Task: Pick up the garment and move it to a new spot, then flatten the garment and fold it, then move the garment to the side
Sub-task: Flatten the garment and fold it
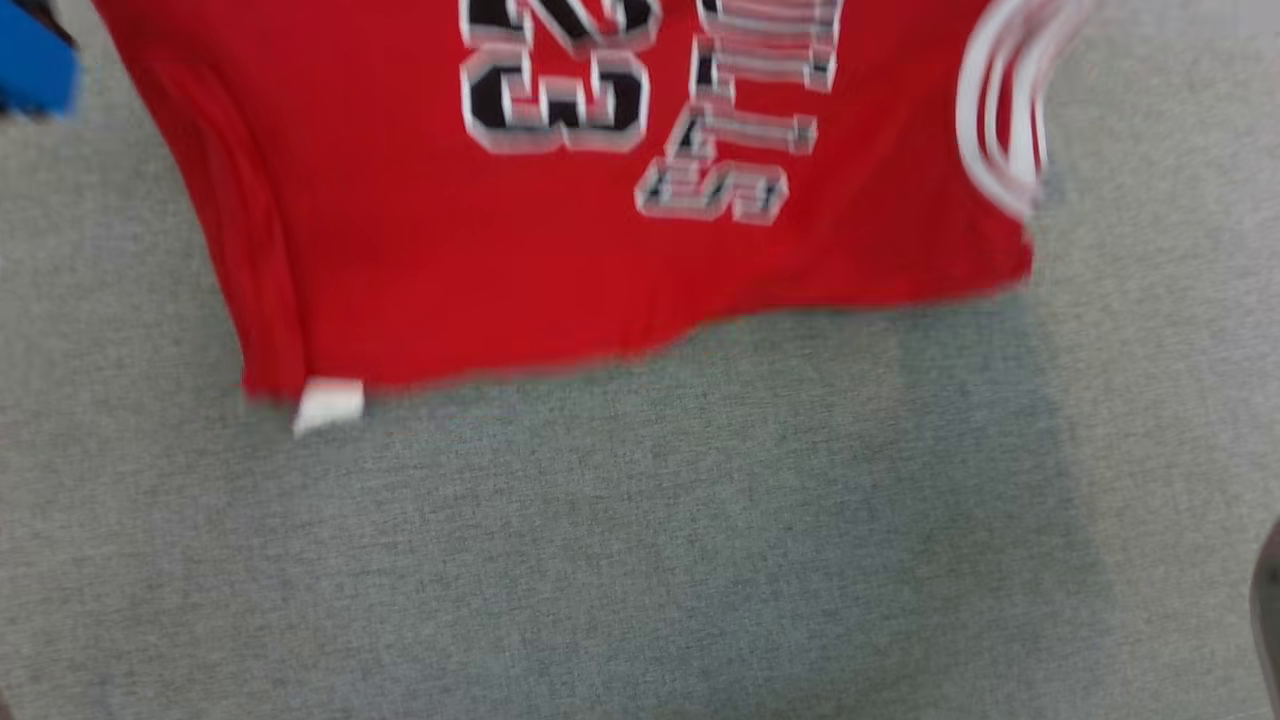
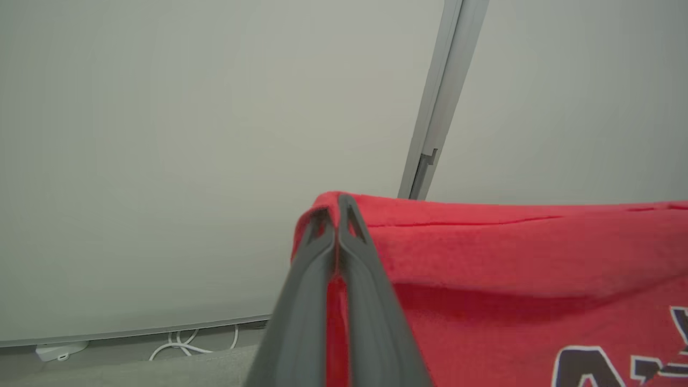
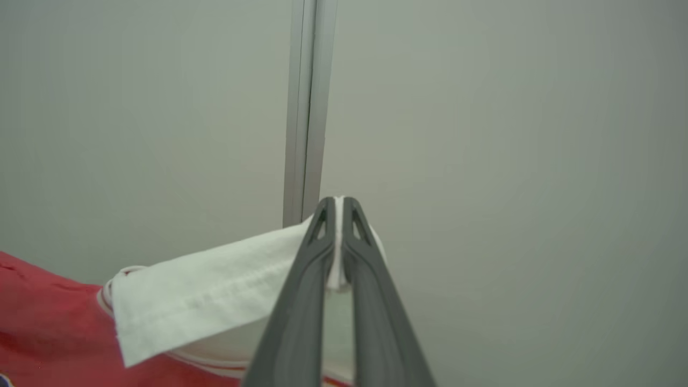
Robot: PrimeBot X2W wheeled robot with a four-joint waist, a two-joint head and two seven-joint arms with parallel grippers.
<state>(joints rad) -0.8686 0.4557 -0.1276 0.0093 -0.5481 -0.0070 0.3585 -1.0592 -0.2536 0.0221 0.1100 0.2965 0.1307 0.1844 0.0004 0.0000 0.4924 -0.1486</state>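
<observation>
Grey surface [image 1: 640,560] open, garment [image 1: 560,260] hem seemingly hanging, blurred

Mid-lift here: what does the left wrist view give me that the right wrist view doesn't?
Left wrist view: left jaws shut on the top edge of the red garment, its dark lettering, and white cables by the wall. Right wrist view: right jaws shut on the white trim. Both: the garment, the pale wall, and a grey upright strip.

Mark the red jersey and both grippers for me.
red jersey [image 1: 480,270]: head view, plain red cloth near the hem.
left gripper [image 2: 337,208]: left wrist view, between its fingertips, pinching red cloth.
right gripper [image 3: 335,207]: right wrist view, between its fingertips, pinching white cloth.
</observation>
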